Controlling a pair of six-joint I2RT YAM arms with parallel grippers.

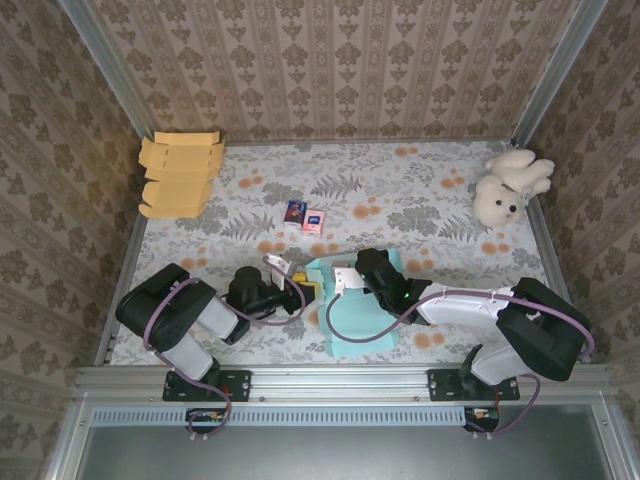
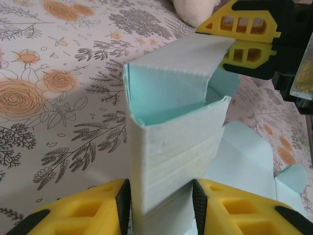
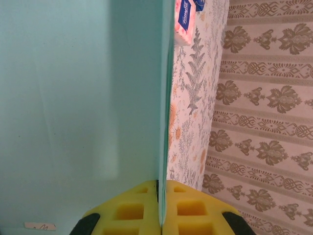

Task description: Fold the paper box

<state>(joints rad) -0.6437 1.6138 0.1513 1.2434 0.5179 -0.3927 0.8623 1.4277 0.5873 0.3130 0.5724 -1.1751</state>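
Observation:
The light blue paper box [image 1: 362, 318] lies partly folded on the flowered table, just in front of both arms. In the left wrist view one raised corner of the paper box [image 2: 171, 137] stands upright between the yellow fingers of my left gripper [image 2: 161, 196], and both black pads rest against its walls. My left gripper [image 1: 303, 290] is at the box's left edge. My right gripper [image 3: 160, 196] is shut on a thin upright panel of the box [image 3: 78, 98]. Seen from the left wrist, the right gripper [image 2: 244, 41] pinches the top flap above that corner.
A single unfolded tan cardboard box [image 1: 180, 175] lies at the back left. A white plush bear [image 1: 508, 185] sits at the back right. Two small packets [image 1: 305, 215] lie mid-table behind the box. Patterned walls enclose the table on three sides.

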